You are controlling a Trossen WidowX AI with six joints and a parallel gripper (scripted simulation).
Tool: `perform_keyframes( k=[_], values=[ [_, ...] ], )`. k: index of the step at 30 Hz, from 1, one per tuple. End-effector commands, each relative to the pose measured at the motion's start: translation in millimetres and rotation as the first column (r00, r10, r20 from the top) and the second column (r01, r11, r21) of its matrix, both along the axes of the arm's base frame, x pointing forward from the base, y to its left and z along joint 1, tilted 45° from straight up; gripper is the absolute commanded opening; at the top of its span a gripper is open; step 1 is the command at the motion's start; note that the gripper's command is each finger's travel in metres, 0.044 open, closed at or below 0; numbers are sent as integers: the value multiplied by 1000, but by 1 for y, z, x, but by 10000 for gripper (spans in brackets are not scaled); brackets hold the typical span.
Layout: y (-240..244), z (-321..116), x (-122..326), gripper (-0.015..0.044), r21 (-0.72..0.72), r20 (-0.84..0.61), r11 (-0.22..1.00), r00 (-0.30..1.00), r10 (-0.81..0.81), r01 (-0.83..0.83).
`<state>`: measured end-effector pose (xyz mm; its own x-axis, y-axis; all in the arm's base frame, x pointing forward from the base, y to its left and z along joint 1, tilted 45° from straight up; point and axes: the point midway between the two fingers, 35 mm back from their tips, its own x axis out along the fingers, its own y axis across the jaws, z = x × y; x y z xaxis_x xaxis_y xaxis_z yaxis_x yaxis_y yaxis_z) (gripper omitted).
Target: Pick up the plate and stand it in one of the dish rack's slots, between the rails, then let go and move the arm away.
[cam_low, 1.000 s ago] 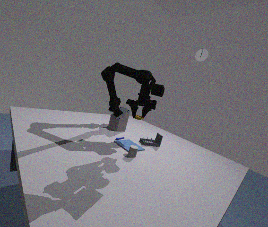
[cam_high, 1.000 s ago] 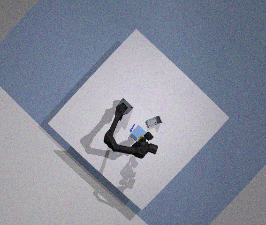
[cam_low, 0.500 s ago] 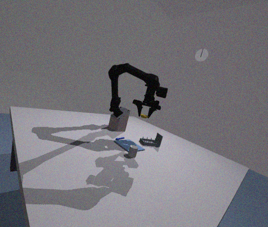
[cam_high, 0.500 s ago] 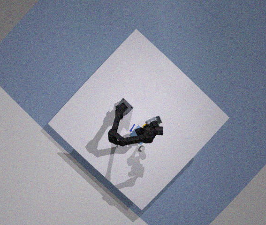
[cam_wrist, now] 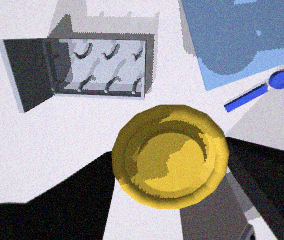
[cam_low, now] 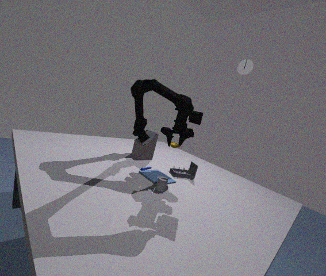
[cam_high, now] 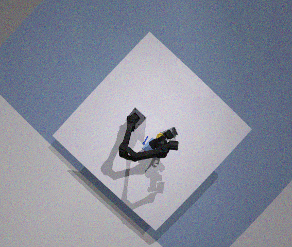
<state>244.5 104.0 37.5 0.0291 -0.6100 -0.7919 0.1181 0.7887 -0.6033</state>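
Note:
The yellow round plate [cam_high: 159, 136] [cam_low: 174, 145] [cam_wrist: 171, 165] is held well above the table, roughly flat, its hollow face toward the wrist camera. My gripper [cam_low: 175, 144] [cam_wrist: 167, 151] is shut on it, with a black finger at each side of its rim. The grey dish rack [cam_high: 174, 129] [cam_low: 193, 171] [cam_wrist: 27, 75] stands on the table, lower than the plate. It has short pegs in two rows and a tall panel at one end. In the wrist view it is up and left of the plate. The arm partly hides it in the top view.
A light blue flat board [cam_high: 147, 146] [cam_low: 154, 174] [cam_wrist: 222, 30] lies beside the rack. A blue spoon-like thing [cam_high: 145, 140] [cam_low: 145, 168] [cam_wrist: 247, 97] lies by the board. A grey cup [cam_low: 162, 184] stands at the board's near edge in the exterior view. The arm's base [cam_low: 144, 149] stands behind.

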Motion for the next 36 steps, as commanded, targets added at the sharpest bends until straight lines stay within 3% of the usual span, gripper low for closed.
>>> perform_keyframes(
  k=[1, 19, 36],
  values=[
    [-7, -12, -3, 0, 64, -99, 997, 994, 37, -31],
    [-25, -48, -3, 0, 388, -298, 906, 907, 297, -169],
    [-37, -72, 1, 0, 674, -198, 658, 776, 599, -336]
  ],
)
